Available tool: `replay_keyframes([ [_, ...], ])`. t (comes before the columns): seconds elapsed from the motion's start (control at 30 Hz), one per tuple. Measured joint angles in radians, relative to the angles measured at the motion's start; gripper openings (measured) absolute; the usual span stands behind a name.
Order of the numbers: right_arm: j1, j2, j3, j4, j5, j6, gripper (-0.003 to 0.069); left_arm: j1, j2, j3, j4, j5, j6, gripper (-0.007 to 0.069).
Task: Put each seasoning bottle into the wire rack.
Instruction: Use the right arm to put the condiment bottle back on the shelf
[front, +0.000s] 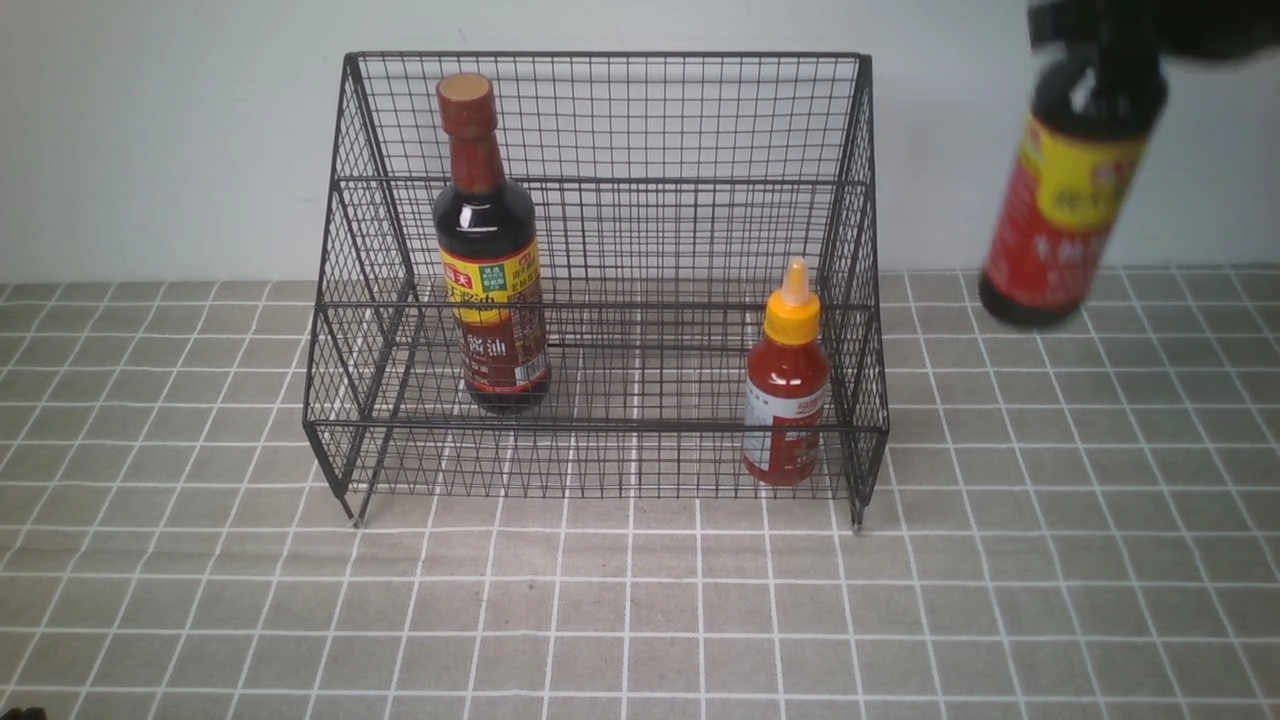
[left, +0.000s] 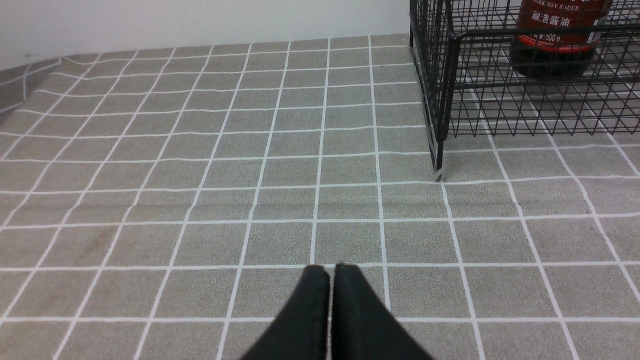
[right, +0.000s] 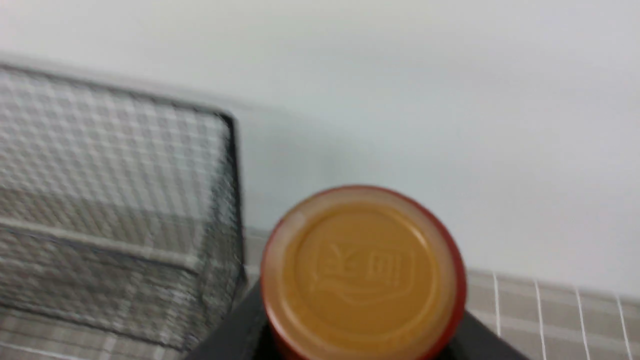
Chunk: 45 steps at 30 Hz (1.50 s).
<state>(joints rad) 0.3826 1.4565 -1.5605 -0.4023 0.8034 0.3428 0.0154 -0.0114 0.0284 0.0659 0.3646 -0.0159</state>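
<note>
The left gripper (left: 331, 274) hangs low over the grey tiled mat (left: 200, 200), jaws pressed together on nothing. Ahead of it and to its right stands the black wire rack (left: 442, 100), a corner leg on the mat. The right gripper (front: 1112, 45) is up high, clamped round the neck of a tall soy-sauce bottle (front: 1065, 200), whose brown cap (right: 362, 272) shows between the dark fingers (right: 232, 331). The bottle hangs below it, tilted, clear of the mat and outside the rack. Left of this gripper and lower, a short red sauce bottle (front: 787, 385) stands upright at the right front of the rack's lower tier. Farther left, a second soy-sauce bottle (front: 492, 250) stands upright on the same tier, set farther back. A pale wall (front: 150, 150) rises behind.
</note>
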Motion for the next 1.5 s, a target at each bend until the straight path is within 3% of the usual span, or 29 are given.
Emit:
replay_keyframes([
  [0.33, 0.125, -0.003, -0.172, 0.039, -0.026, -0.031, 0.0286, 0.0, 0.0, 0.0, 0.0, 0.0, 0.0, -0.0007],
  [0.87, 0.128, 0.152, -0.173, 0.168, -0.189, -0.033, 0.0286, 0.0, 0.0, 0.0, 0.0, 0.0, 0.0, -0.0007],
  [1.5, 0.128, 0.269, -0.199, 0.14, -0.184, -0.015, 0.0286, 0.0, 0.0, 0.0, 0.0, 0.0, 0.0, -0.0007],
])
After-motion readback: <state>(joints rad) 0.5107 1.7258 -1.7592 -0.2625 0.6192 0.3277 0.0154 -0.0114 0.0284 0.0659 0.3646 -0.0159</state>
